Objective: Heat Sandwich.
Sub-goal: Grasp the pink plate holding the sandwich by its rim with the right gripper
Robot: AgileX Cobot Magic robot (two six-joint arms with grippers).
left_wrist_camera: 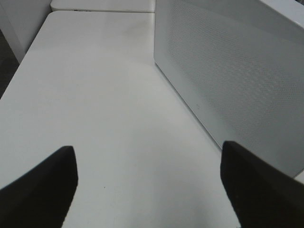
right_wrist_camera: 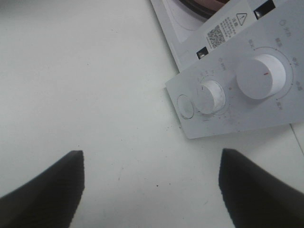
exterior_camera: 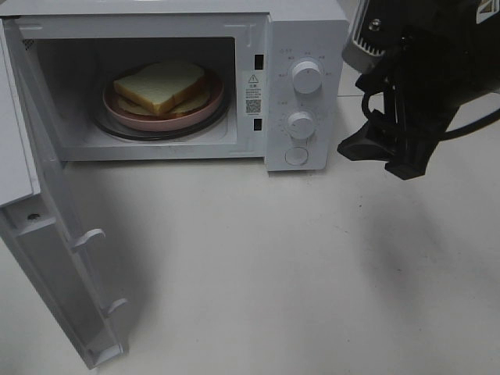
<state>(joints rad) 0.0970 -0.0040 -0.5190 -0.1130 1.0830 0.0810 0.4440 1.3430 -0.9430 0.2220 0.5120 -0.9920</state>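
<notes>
The sandwich is seen on the pink plate inside the microwave, whose door is swung wide open. The right gripper is held near the knobs with jaws spread wide and nothing between them, and the left gripper is likewise spread and empty. Loading is judged complete; the door must next be pushed round until latched before a knob is turned.

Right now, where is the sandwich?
In the high camera's view, the sandwich lies on the pink plate inside the open microwave, in the upper left, to the left of the upper dial.
</notes>
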